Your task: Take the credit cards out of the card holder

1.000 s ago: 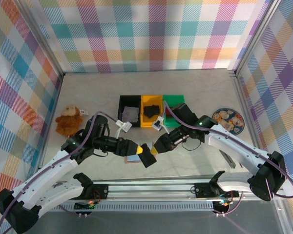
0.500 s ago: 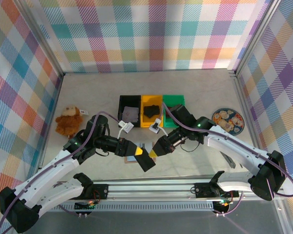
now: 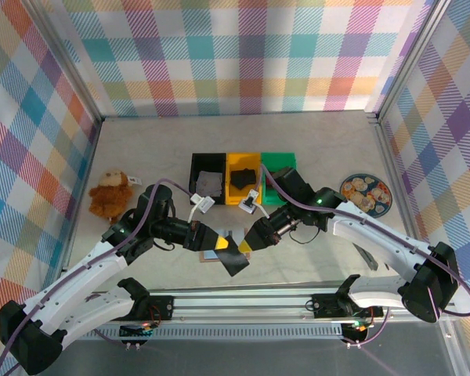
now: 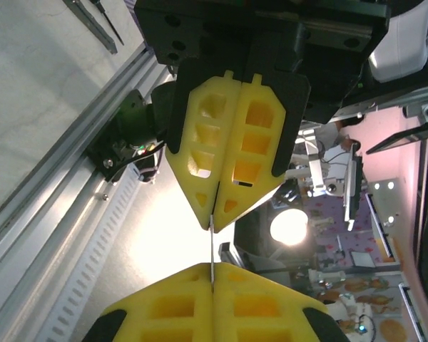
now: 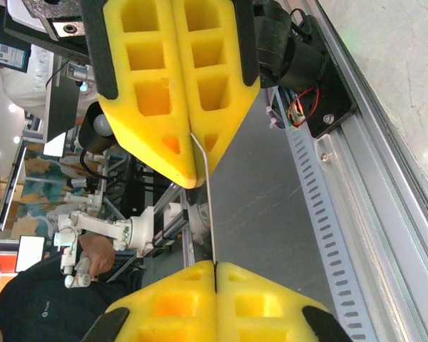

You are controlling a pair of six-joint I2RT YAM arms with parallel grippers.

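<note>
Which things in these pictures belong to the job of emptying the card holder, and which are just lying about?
Part of the job:
- card holder, pinched edge-on from both ends
- left end effector, shut on it
- right end effector, shut on it

Lying about:
- stuffed monkey
- black bin
- yellow bin
- green bin
- round patterned plate

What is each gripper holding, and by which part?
The card holder, seen edge-on: the left gripper pinches one end and the right gripper the opposite end, both shut.
</note>
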